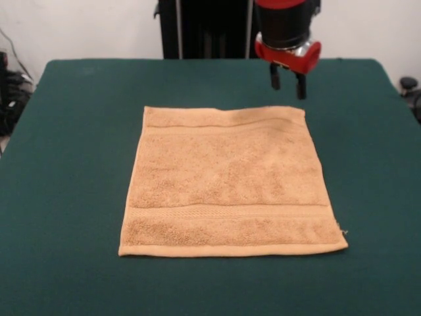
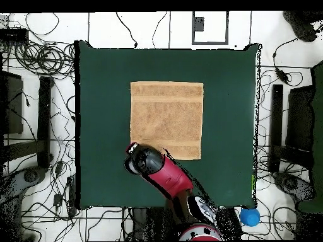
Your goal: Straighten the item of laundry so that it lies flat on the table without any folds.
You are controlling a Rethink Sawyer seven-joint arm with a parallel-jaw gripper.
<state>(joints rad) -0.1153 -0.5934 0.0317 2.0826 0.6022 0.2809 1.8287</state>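
You have the towel (image 1: pixel 231 181) lying spread out near the middle of the table (image 1: pixel 72 164), its four hemmed edges running roughly parallel to the table's edges and all four corners showing. From the front, no folds show on it; a woven band crosses it near the edge closest to the camera and another near the edge on the robot's side (the terry between them looks a little uneven in tone, nothing more). In the overhead view the towel (image 2: pixel 166 120) sits slightly toward the table edge away from the robot's base, with green cloth (image 2: pixel 101 126) bare all round it. Your gripper (image 1: pixel 287 82) hangs above the table just past the towel's corner on the robot's side, clear of the fabric, its two dark fingers (image 1: pixel 300 85) parted with a gap between them and nothing held.
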